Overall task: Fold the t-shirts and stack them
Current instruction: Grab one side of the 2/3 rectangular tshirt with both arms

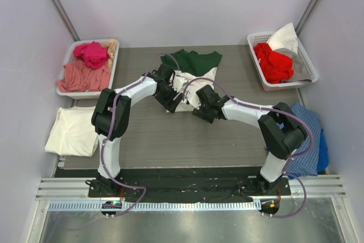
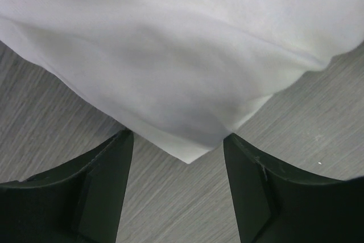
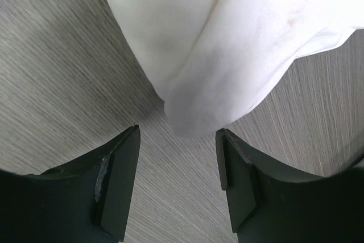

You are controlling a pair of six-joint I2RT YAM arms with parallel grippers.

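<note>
White t-shirt: limp, light cotton. Left gripper and right gripper stand spread, empty. Advise pinching hem corners.

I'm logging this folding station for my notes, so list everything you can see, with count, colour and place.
white t-shirt: one, white, table centre, a corner between each gripper's open jaws
green t-shirt: one, dark green, behind the white one
cream t-shirt: one, cream, folded, table's left edge
checked cloth: one, blue, table's right edge
left basket: one, pale, far left corner
pink garments: at least two, bright and salmon pink, in the left basket
right basket: one, white, far right corner
red garment: one, red, in the right basket
pale garment: one, white-grey, in the right basket
table: one, grey woodgrain
left gripper: one, black, open
right gripper: one, black, open
</note>
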